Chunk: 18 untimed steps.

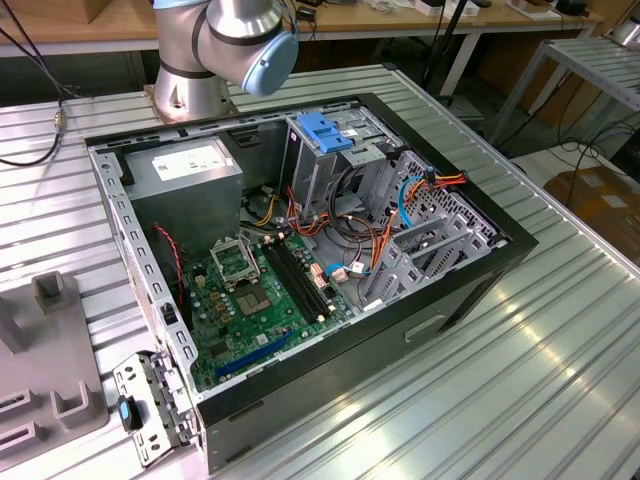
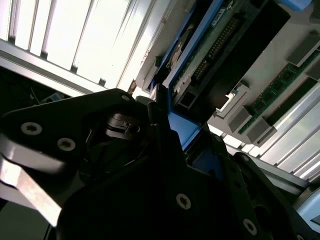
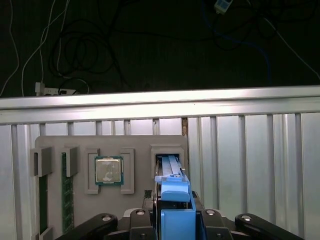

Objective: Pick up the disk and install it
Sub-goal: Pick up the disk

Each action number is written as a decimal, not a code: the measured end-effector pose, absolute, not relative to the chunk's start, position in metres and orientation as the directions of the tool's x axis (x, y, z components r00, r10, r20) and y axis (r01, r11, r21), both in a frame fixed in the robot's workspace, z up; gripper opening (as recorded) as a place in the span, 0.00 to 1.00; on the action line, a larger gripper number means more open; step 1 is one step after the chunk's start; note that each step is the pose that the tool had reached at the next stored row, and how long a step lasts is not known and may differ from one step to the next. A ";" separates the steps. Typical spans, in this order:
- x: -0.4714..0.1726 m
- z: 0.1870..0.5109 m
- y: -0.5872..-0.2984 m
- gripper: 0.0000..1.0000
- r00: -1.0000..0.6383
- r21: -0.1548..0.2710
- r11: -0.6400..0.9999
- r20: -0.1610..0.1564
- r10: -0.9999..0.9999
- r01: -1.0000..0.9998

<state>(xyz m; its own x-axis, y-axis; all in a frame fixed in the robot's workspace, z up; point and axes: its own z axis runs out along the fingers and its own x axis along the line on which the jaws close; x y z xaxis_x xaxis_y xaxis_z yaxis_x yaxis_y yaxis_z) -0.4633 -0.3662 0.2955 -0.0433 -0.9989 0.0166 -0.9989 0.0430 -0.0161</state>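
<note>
In the first wrist view the disk [image 3: 176,201], with its bright blue carrier rail, stands on edge between my black fingers [image 3: 204,220]. My gripper [image 3: 176,222] is shut on it. The disk's far end is at a rectangular slot of the grey fixture tray [image 3: 135,145]; whether it still rests inside I cannot tell. The second wrist view shows the disk [image 2: 210,47] from its green circuit-board side, reaching out of my gripper [image 2: 175,132]. In the exterior view the open computer case [image 1: 470,290] lies on the table, with its tall drive cage [image 1: 315,170] topped by a blue latch.
The fixture tray also holds a processor chip [image 3: 108,170] and memory sticks [image 3: 66,200]. In the exterior view the arm's base [image 1: 215,50] stands behind the case, the grey tray [image 1: 50,350] lies at the exterior view's left, and loose cables [image 1: 390,230] cross the case beside the cage.
</note>
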 end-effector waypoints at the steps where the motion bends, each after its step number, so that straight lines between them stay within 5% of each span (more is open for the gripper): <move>1: -0.463 0.295 -0.366 0.37 -0.043 -0.016 0.043 0.017 -0.999 -0.999; 18: -0.463 0.309 -0.366 0.37 -0.043 -0.016 0.043 0.017 -0.999 -0.999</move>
